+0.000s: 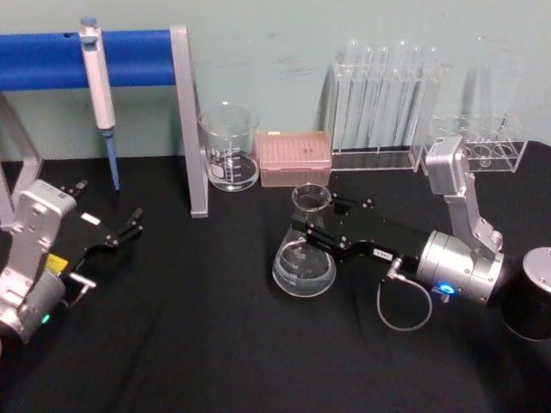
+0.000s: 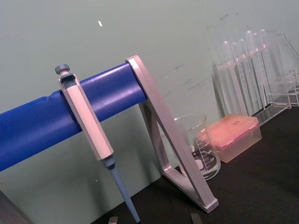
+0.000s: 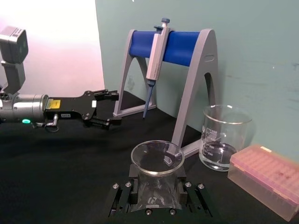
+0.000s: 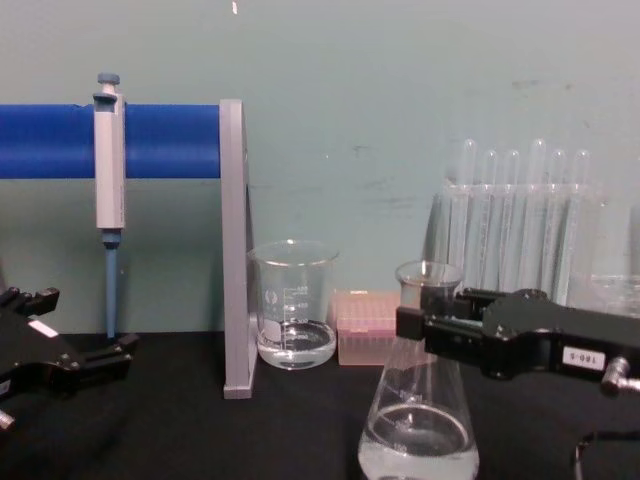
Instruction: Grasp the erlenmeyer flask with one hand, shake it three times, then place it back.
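A black cloth-covered surface (image 1: 215,344) carries a small laboratory set. At far left stands a grey-framed rack with a blue barrel (image 1: 129,56). At far right stands a clear plastic rack of thin glass test tubes (image 1: 383,95). Both are well back, which leaves the middle free for work.

Near centre, the clear glass conical erlenmeyer flask (image 1: 303,258) is held upright in the air, with a little clear liquid at the bottom. The black boxy right pincer (image 1: 317,219) reaches in from the right at neck height, its jaws clamped on either side of the narrow neck (the one part slim enough to hold for a shake). By all appearances the lift is made and the flask is on its way back down.

Behind the flask are a straight-sided glass beaker (image 1: 230,146) and a pink lidded tip box (image 1: 295,159), near it but not touching it.

The black left pincer (image 1: 131,225) waits at near left, jaws apart and holding nothing. A grey-and-blue pipette (image 1: 96,77) hangs on the barrel above it.
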Robot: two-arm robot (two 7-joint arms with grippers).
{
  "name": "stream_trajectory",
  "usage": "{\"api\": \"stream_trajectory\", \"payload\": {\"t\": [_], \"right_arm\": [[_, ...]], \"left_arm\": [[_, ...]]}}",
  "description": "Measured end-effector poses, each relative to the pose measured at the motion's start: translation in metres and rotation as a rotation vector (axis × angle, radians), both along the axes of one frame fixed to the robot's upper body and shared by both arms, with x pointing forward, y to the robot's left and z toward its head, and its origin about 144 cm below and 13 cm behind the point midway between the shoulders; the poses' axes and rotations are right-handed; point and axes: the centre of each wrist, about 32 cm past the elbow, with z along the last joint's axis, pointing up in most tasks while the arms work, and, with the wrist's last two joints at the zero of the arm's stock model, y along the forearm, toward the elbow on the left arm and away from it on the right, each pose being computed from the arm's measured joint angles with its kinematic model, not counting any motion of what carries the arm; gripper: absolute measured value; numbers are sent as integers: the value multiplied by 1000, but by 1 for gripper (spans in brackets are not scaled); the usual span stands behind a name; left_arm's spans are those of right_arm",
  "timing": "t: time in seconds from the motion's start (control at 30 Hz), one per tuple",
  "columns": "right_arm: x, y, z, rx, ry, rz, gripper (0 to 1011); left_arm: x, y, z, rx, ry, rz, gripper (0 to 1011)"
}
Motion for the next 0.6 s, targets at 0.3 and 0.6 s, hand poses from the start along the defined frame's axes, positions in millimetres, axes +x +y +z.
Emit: {"api": "stream_trajectory", "payload": {"t": [0.3,0.6], "right_arm": [[1,-1,-6,-16,-9,16,450],[2,-4,-11,-19,-21,26,450]], "left_arm": [[0,0,0,0,0,0,1001],[0,0,0,0,0,0,1001]]}}
